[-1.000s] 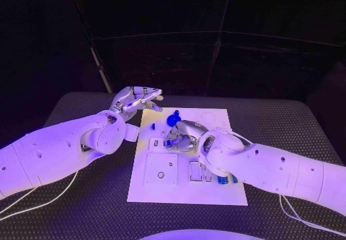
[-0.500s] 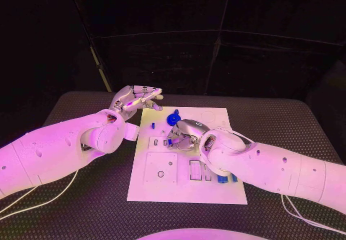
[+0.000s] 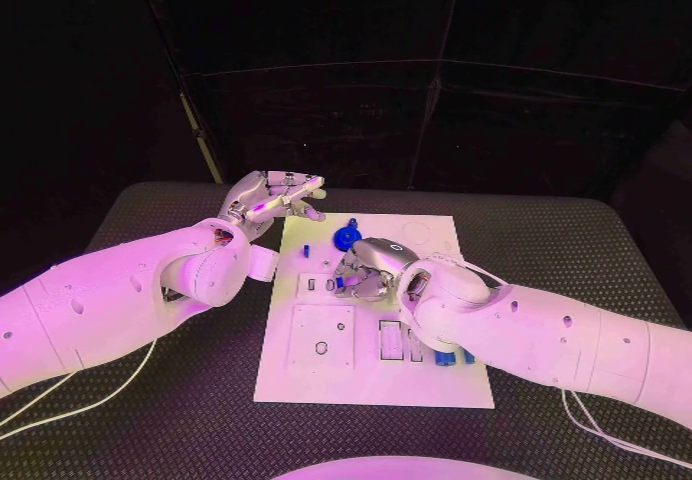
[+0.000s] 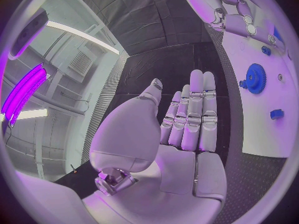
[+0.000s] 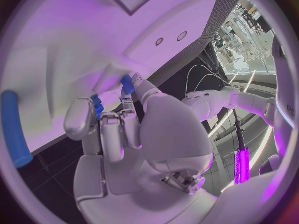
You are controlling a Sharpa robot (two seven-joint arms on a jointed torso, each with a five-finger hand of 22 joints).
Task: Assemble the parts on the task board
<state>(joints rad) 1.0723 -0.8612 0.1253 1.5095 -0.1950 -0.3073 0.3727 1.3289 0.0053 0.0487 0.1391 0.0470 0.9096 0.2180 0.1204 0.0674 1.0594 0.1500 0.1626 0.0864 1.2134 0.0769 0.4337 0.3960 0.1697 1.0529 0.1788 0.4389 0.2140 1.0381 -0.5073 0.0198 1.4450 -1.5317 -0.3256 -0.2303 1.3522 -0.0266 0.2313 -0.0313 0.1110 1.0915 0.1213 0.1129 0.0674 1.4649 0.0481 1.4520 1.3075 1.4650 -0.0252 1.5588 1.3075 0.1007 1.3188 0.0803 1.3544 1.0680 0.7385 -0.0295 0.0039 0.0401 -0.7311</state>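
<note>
Blue part pinched in my right hand, low over the task board middle. Left hand empty, fingers apart, off its far-left corner. Seat it squarely; press lightly.

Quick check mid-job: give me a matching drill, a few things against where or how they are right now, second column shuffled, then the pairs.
Things:
1. left hand
2. right hand
3. round blue toothed gear
4. blue cylindrical rods

States:
A. lying at the white task board's right edge, near the right forearm
B. pinching a small blue part over the board
C. flat on the board's far part, between the two hands
D. raised off the board's far left corner, holding nothing

Pairs: 1-D, 2-B, 3-C, 4-A
</note>
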